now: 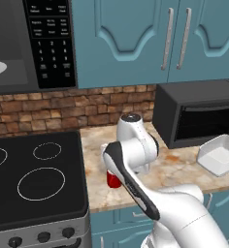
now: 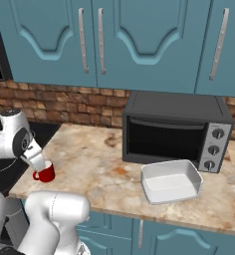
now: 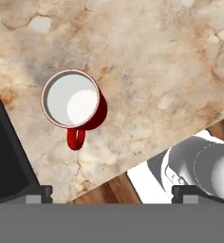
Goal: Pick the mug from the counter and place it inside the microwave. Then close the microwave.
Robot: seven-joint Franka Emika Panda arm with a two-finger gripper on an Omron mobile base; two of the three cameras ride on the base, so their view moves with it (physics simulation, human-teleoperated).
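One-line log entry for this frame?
phase: approach | hand: open, above mug, no contact | mug: upright on counter | microwave: closed

The mug stands upright on the counter, near its front edge, just right of the stovetop. Well right of the mug sits the tray, the countertop oven behind it. The microwave hangs above the stovetop.

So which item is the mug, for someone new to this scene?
Find the speckled counter between the black stovetop and the black countertop oven. Near its front corner beside the stovetop stands the mug: small, red, white inside, with a handle, unlike the white rectangular dish.
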